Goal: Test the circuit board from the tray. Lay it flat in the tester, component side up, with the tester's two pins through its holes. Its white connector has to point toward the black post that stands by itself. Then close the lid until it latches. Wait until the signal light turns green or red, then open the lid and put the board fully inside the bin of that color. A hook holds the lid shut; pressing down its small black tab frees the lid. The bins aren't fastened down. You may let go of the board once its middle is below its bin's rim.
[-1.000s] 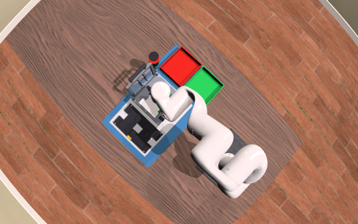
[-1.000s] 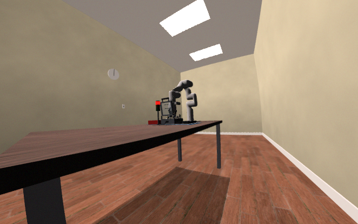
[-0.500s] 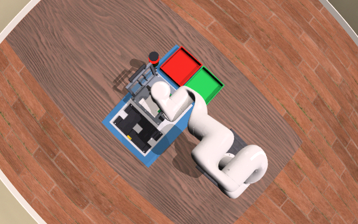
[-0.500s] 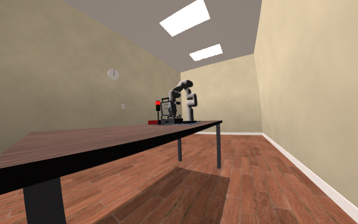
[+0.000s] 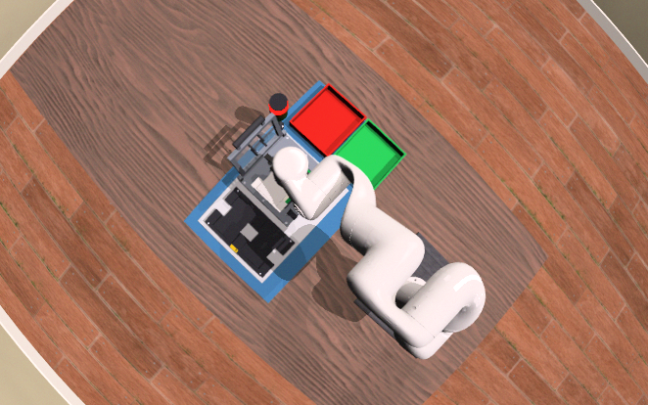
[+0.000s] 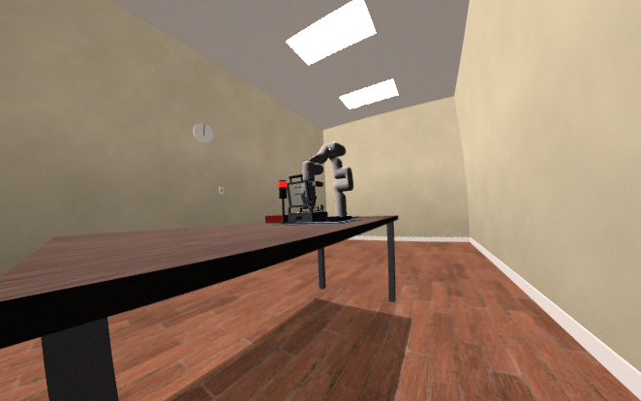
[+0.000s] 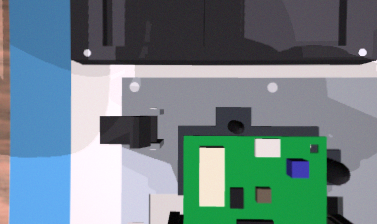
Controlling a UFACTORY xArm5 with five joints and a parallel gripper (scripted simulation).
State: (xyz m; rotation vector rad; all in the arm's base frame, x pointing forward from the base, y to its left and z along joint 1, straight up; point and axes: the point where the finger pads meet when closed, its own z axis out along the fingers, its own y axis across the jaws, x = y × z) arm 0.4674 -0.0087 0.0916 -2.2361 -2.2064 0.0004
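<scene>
The green board (image 7: 304, 200) (image 5: 288, 201) is component side up between my gripper's fingers. My gripper (image 7: 253, 220) is shut on it; only bits of the fingertips show at the bottom of the wrist view, and the arm hides them from above. The board is over the tester (image 7: 354, 105) (image 5: 301, 143), raised off its nest. The lid (image 5: 249, 132) (image 6: 297, 195) stands open. The black hook (image 7: 129, 131) is at the tester's near edge. The signal light (image 5: 278, 109) (image 6: 282, 184) glows red. The red bin (image 5: 326, 120) (image 6: 273, 219) and green bin (image 5: 368, 151) are empty.
The tray (image 5: 216, 235) (image 7: 164, 52) with black inserts lies beside the tester, on the blue mat (image 5: 268, 292) (image 7: 39, 185). The signal light's post stands between the raised lid and the red bin. The two bins lie side by side.
</scene>
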